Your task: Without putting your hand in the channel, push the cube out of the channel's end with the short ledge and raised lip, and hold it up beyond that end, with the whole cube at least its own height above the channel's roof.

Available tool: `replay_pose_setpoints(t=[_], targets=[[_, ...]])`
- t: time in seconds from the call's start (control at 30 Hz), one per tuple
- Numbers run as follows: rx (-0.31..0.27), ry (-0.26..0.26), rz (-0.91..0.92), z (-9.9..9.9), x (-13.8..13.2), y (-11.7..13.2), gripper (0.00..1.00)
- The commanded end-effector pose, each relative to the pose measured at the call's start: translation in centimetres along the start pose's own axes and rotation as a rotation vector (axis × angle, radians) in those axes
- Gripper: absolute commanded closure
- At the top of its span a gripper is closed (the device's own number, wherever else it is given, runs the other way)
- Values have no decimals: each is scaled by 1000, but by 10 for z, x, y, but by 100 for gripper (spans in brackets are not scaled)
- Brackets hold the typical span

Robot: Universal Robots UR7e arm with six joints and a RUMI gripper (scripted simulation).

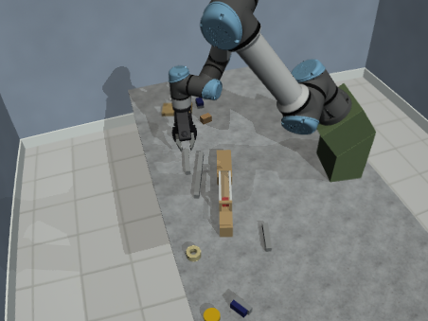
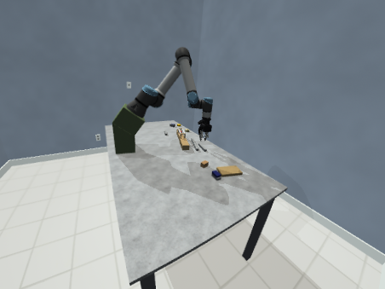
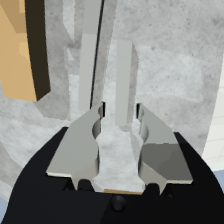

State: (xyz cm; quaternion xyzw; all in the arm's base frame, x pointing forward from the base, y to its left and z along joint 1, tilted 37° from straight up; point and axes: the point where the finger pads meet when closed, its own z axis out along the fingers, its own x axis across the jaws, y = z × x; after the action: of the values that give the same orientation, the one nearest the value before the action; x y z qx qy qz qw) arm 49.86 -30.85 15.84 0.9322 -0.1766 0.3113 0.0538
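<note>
The channel is a long tan block with white rails, lying on the grey table. The red cube sits inside it, toward its near end. Three grey sticks lie on the table: one right under my gripper, one beside the channel, and one farther forward. My gripper points down, left of the channel. Its fingers stand a little apart over the end of the first stick, with nothing gripped.
A tan plate, a blue block and a small tan cube lie beyond the gripper. A ring, a yellow disc and another blue block lie near the front. The green pedestal stands right.
</note>
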Motion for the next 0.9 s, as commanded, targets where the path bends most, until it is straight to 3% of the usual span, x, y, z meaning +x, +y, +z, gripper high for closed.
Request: replay_pose_setpoints(t=[0.0, 0.2, 0.57, 0.87], targets=[[-3, 3, 0, 21, 2, 1, 78], [-3, 3, 0, 37, 2, 1, 78], [-3, 3, 0, 41, 2, 1, 78], [-3, 3, 0, 60, 2, 1, 78]])
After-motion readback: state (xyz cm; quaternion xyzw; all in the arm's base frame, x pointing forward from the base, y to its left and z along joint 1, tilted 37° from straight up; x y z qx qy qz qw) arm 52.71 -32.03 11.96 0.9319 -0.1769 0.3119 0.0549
